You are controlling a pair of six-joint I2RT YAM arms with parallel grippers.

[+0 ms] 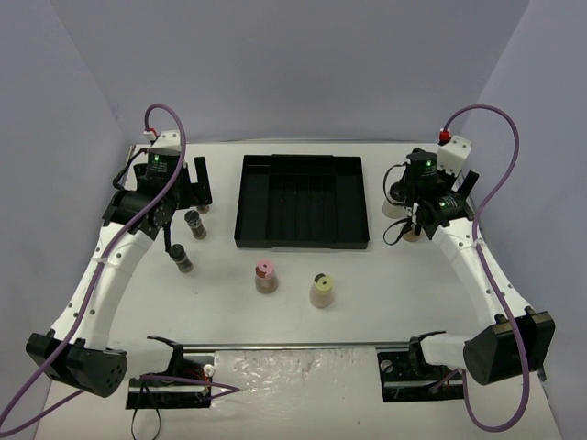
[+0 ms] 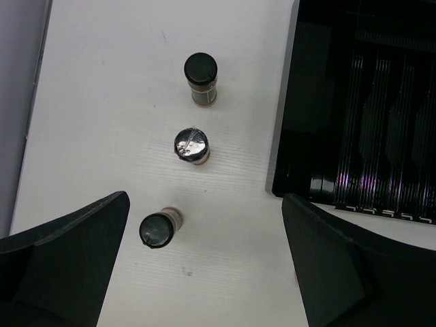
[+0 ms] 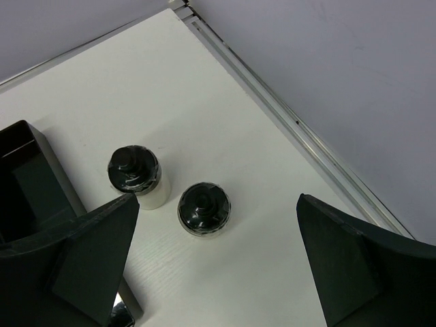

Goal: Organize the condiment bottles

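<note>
White tabletop (image 1: pixel 413 293) holds a black tray (image 1: pixel 303 244). Left gripper (image 2: pixel 204 199) hangs spread above three small bottles (image 2: pixel 191 147); right gripper (image 3: pixel 218 201), also spread, hovers over two black-capped bottles (image 3: pixel 204 209).

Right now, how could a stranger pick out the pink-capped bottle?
Look for the big black tray mid-table. Two bottles stand alone on its near side. The pink-capped bottle is the left, brownish one; the yellow-capped bottle beside it is pale.
</note>
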